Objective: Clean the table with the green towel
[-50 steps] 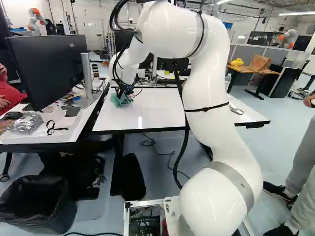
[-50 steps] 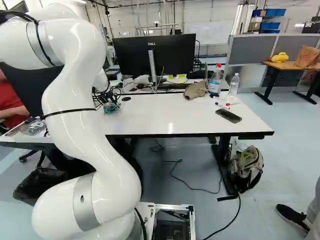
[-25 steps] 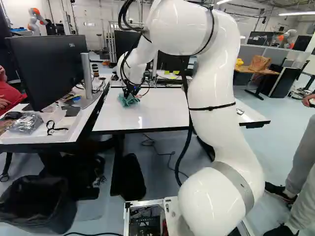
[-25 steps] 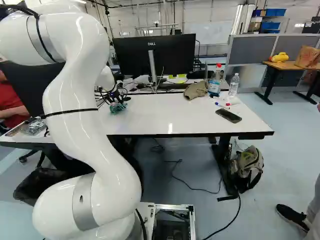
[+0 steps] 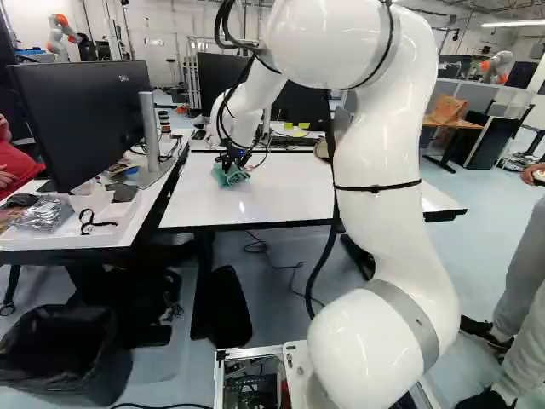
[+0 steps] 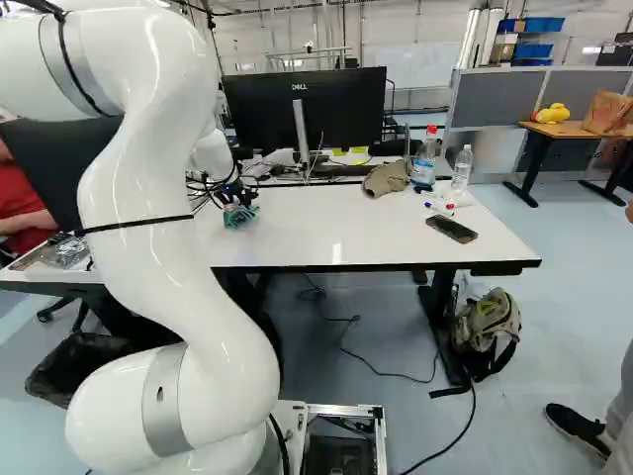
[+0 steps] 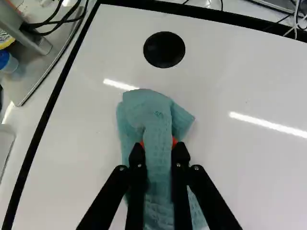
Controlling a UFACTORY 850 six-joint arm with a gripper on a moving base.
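White arm (image 5: 379, 145) in high arch, end effector (image 5: 232, 160) low over table (image 5: 289, 192), green towel (image 7: 157, 122) tight between 2 fingers (image 7: 137, 179)

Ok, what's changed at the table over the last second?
The end effector has moved rightward in both base views, carrying the green towel along the white table. The towel is now between its fingers, gripped from both sides; no release shows. The phone, cap and base have stayed put.
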